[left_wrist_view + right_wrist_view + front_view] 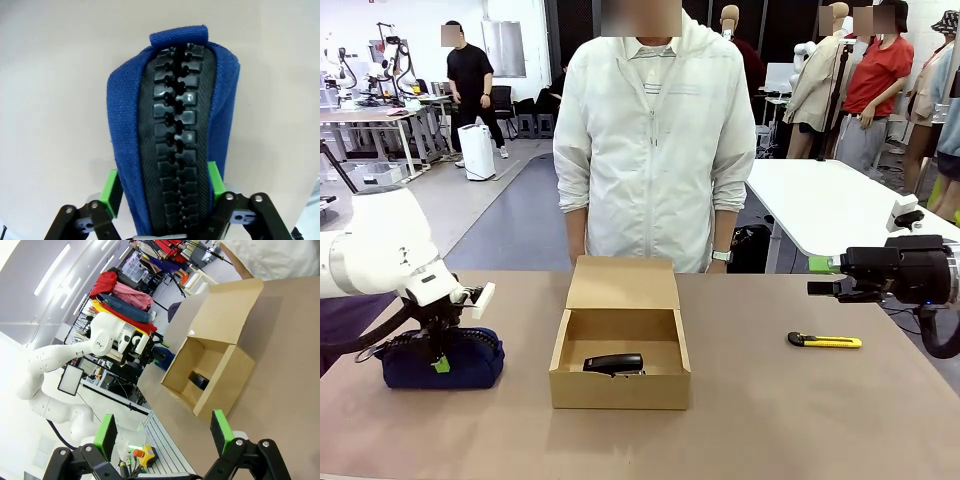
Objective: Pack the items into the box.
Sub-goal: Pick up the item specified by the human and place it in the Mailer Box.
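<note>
Bright, even overhead light; sharp frames.

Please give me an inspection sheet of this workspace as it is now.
Surface: brown table, no stains seen.
Job's things: box open, flap back; black gadget inside it; blue pouch on the table, left of the box.
Clutter: yellow utility knife right of the box.
End effectors: left end effector straddles the pouch, grip uncertain; right end effector open, above the table.
Cables: left cable and right cable, black, hang by the wrists.
Surroundings: person stands at the far side; white table behind.
</note>
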You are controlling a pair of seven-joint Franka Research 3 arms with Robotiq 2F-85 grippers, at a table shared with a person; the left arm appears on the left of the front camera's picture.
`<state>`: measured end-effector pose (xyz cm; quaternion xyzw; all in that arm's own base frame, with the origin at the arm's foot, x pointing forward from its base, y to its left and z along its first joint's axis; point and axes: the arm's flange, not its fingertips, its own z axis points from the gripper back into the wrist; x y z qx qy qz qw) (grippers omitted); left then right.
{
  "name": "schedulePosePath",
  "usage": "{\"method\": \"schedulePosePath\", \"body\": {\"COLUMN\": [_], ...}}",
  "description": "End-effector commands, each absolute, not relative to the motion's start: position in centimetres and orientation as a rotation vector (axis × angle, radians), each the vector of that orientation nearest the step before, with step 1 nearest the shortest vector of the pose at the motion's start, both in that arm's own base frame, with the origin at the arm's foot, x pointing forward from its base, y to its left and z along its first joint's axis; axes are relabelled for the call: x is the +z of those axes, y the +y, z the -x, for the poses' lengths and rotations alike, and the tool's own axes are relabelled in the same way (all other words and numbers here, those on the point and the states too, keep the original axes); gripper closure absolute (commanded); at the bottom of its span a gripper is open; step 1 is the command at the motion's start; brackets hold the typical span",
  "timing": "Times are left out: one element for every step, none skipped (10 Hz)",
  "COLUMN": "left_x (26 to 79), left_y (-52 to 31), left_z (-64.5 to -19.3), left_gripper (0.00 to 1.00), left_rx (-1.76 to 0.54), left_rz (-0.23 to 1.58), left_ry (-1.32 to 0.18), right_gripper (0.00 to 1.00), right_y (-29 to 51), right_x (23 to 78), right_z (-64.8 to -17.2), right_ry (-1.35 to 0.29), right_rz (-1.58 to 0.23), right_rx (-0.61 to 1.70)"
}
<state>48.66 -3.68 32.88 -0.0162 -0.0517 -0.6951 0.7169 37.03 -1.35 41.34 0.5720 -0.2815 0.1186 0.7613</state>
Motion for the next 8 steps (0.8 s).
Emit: {"method": "schedulePosePath", "body": {"left_x": [33.5, 33.6, 33.8, 34.0, 34.1, 34.3, 34.7, 35.4], "left_y": [-3.1, -3.0, -2.9, -2.9, -2.8, -2.8, -2.8, -2.6], "left_z": [-48.8, -48.8, -48.7, -48.7, -48.7, -48.5, -48.4, -48.2], "left_gripper": [1.0, 1.0, 1.0, 1.0, 1.0, 1.0, 1.0, 1.0], "left_rx": [-1.527, -1.522, -1.521, -1.513, -1.509, -1.506, -1.497, -1.493], "left_rz": [0.038, 0.035, 0.03, 0.026, 0.036, 0.031, 0.027, 0.025], "left_ry": [-0.079, -0.075, -0.075, -0.074, -0.072, -0.068, -0.057, -0.04], "right_gripper": [0.0, 0.0, 0.0, 0.0, 0.0, 0.0, 0.0, 0.0], "right_y": [-1.2, -1.2, -1.2, -1.2, -1.2, -1.2, -1.2, -1.2], "right_x": [41.6, 41.6, 41.6, 41.6, 41.6, 41.6, 41.6, 41.6], "right_z": [-37.1, -37.1, -37.1, -37.1, -37.1, -37.1, -37.1, -37.1], "right_ry": [-0.629, -0.629, -0.629, -0.629, -0.629, -0.629, -0.629, -0.629], "right_rz": [-1.247, -1.247, -1.247, -1.247, -1.247, -1.247, -1.247, -1.247], "right_rx": [0.25, 0.25, 0.25, 0.25, 0.25, 0.25, 0.25, 0.25]}}
